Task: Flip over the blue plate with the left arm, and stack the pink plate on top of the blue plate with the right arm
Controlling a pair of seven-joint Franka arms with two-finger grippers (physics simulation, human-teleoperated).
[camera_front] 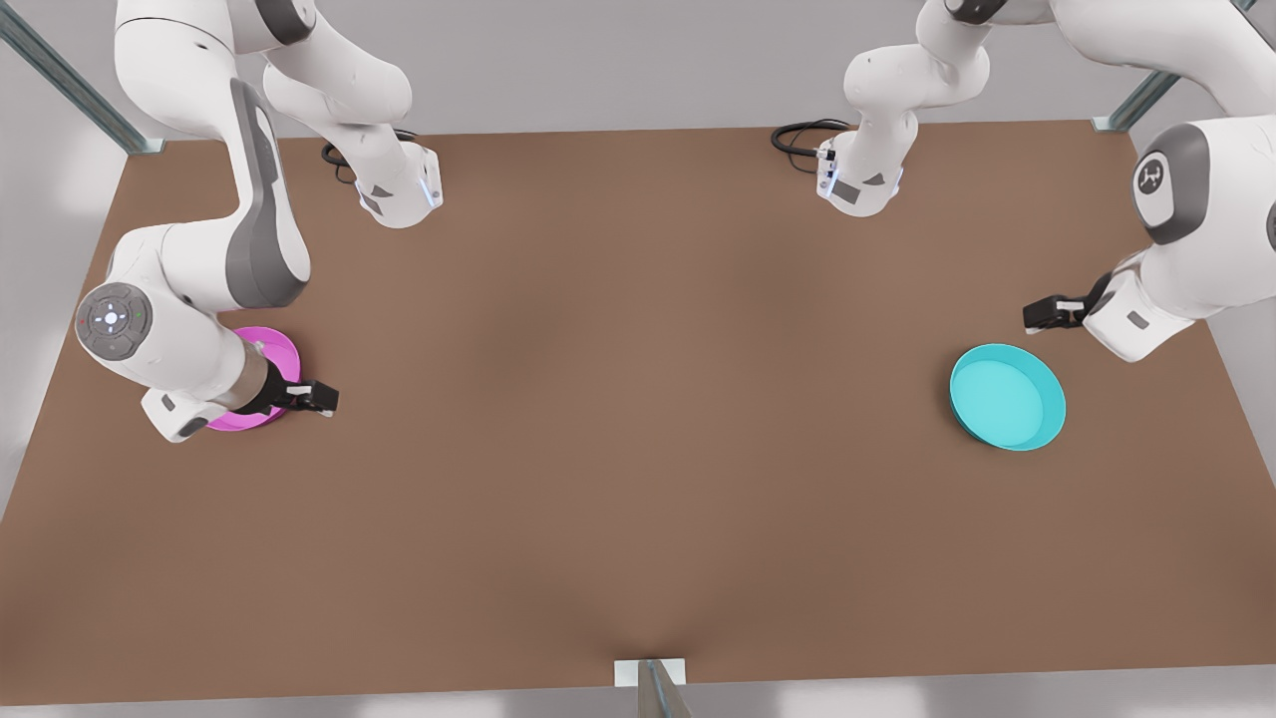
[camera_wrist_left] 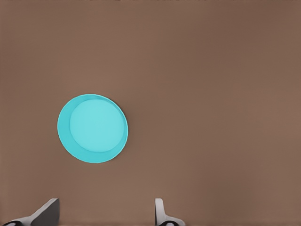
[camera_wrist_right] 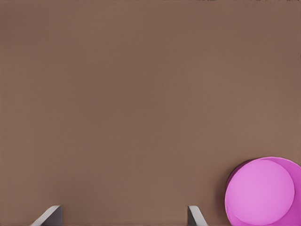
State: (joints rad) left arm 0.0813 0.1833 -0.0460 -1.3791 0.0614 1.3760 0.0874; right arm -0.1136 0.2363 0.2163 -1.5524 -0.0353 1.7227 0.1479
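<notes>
Blue plate point(camera_front: 1007, 397) sits rim up on table point(camera_front: 638, 449), at front view's right. Left gripper point(camera_front: 1037, 316) just beside it, fingers spread, holding nothing. Pink plate point(camera_front: 261, 384) far off, under right gripper point(camera_front: 321, 399), fingers also spread.

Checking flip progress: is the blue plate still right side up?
Yes, right side up: the blue plate lies flat on the table, rim up, hollow inside showing, nothing gripping it.

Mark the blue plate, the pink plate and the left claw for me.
blue plate point(camera_front: 1005, 395), front view, on its flat inner base.
pink plate point(camera_wrist_right: 261, 189), right wrist view, on its inner base.
left claw point(camera_front: 1037, 317), front view, at its black fingertips above the table point(camera_front: 638, 449).
</notes>
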